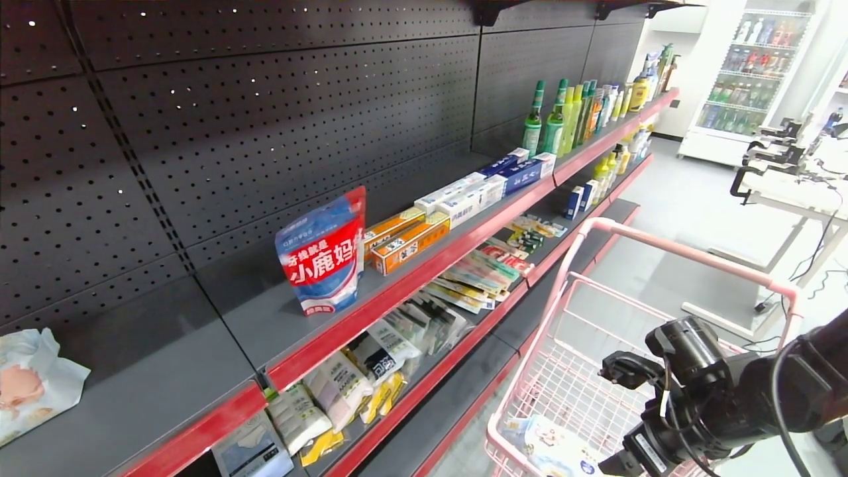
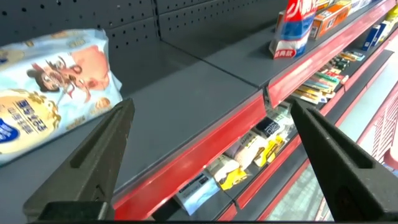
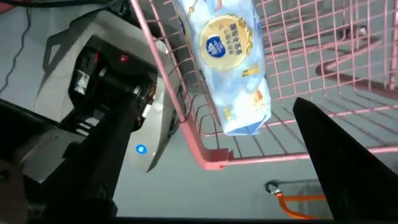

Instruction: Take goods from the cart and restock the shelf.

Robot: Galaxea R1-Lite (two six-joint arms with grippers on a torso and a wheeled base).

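A pale blue pack point(image 3: 239, 62) with a gold round label lies in the pink wire cart point(image 3: 176, 93), against its corner. My right gripper point(image 3: 217, 168) hangs open just above and outside that corner, with nothing between its fingers. In the head view the same pack point(image 1: 550, 450) lies on the cart point(image 1: 669, 248) floor beside my right arm point(image 1: 715, 397). A similar light blue pack point(image 2: 53, 87) with a cartoon print lies on the grey shelf board point(image 2: 186, 93). My left gripper point(image 2: 211, 168) is open and empty in front of the shelf's red edge, a little away from that pack.
A red and blue pouch point(image 1: 321, 255) stands on the upper shelf, with boxed goods point(image 1: 404, 242) and green bottles point(image 1: 556, 119) further along. The lower shelf holds several bags point(image 1: 344, 384). A wide grey stretch of shelf point(image 1: 152, 371) lies between the pack point(image 1: 26, 384) and the pouch.
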